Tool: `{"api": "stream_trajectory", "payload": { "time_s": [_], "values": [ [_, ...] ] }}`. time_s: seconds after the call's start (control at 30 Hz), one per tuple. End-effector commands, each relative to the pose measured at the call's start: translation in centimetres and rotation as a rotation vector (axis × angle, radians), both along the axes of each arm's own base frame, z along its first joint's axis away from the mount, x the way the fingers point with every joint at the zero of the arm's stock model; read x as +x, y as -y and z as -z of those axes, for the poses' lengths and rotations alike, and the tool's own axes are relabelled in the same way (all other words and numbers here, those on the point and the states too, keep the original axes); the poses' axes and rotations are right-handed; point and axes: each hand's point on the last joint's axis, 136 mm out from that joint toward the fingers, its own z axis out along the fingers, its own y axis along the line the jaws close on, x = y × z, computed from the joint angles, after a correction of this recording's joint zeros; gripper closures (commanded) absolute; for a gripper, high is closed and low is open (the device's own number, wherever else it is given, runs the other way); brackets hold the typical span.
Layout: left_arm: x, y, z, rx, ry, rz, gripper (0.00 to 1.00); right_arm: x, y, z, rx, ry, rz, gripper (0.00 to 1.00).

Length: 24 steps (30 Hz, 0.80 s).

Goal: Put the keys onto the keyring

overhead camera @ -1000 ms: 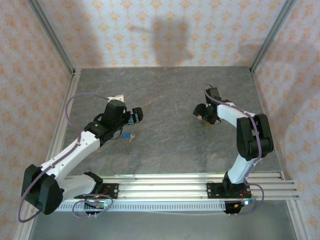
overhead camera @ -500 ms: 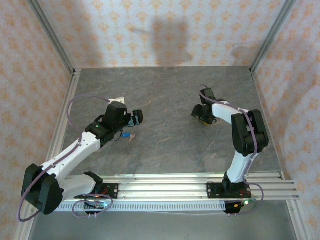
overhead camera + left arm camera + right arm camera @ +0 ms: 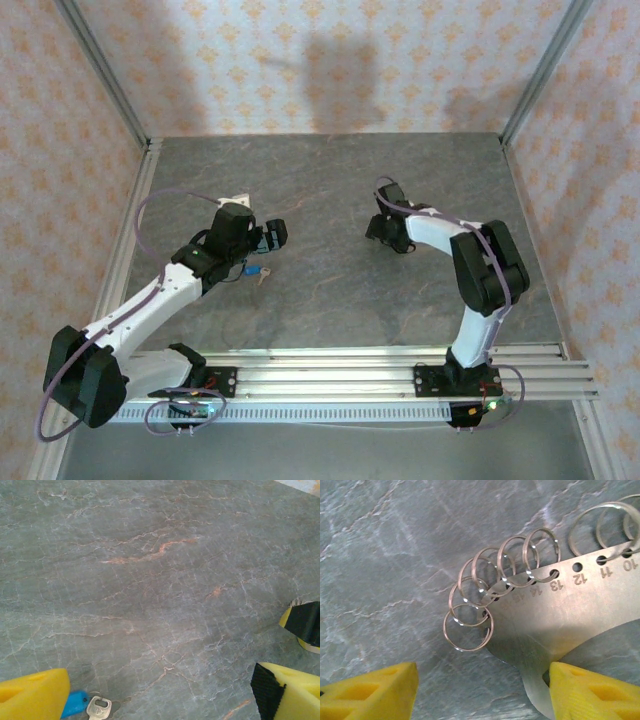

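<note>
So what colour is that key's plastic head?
Bright blue: the key shows best in the left wrist view.

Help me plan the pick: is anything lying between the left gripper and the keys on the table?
Nothing visible does. The keys lie on the bare table inside the span of the open left gripper, close beside one finger, with no other object between.

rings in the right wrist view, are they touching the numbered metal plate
Touching. Right wrist view shows the rings threaded through holes in the numbered plate.
</note>
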Motion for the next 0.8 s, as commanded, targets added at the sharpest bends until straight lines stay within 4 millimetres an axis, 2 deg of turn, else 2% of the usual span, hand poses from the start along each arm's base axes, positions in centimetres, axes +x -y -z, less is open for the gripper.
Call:
{"api": "stream_trajectory", "payload": {
  "time_s": [0.0, 0.33, 0.77],
  "values": [
    [0.3, 0.8, -1.1, -0.026, 0.029, 0.013, 0.05, -2.5, -5.2, 1.0, 0.104, -0.059, -0.076, 0.32],
    [0.0, 0.9, -2.5, -0.071, 0.050, 0.000, 0.05, -3.9, -12.6, 0.4, 0.122, -0.035, -0.195, 0.32],
    [-0.2, 1.4, -3.7, -0.094, 0.069, 0.020, 0.05, -6.9, -23.1, -0.5, 0.170, -0.007, -0.337, 0.32]
  ]
}}
